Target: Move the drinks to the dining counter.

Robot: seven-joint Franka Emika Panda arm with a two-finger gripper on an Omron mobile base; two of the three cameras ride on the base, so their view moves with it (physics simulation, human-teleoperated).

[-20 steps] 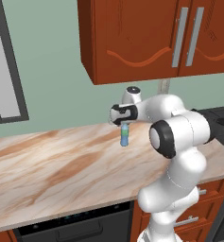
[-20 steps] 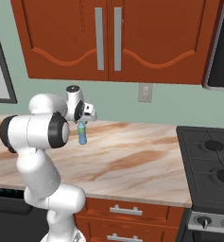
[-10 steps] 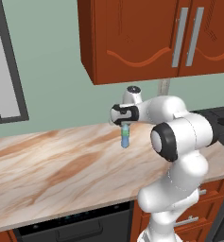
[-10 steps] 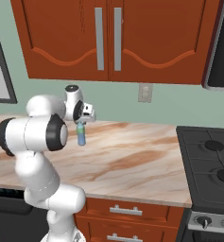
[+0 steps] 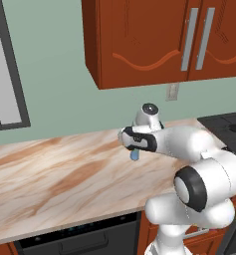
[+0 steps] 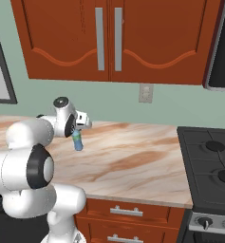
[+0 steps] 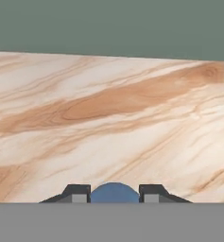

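Since the earlier frame the arm is sitting lower and closer in both base views, and the blue bottle (image 5: 135,155), then hanging mostly below the hand, is now showing just its bottom end. The arm is reaching forward over the marble counter (image 5: 55,179) with its forearm nearly level, and the pincer (image 5: 134,146) is clamping the blue bottle between its fingers, the bottle hanging at 6 o'clock from the hand, clear above the counter. The right base view is showing the bottle's (image 6: 78,141) green band and a stove (image 6: 211,166) at 3 o'clock, while the hand view is showing the blue bottle (image 7: 114,193) as a rounded cap pressed between the two fingertips (image 7: 76,193).
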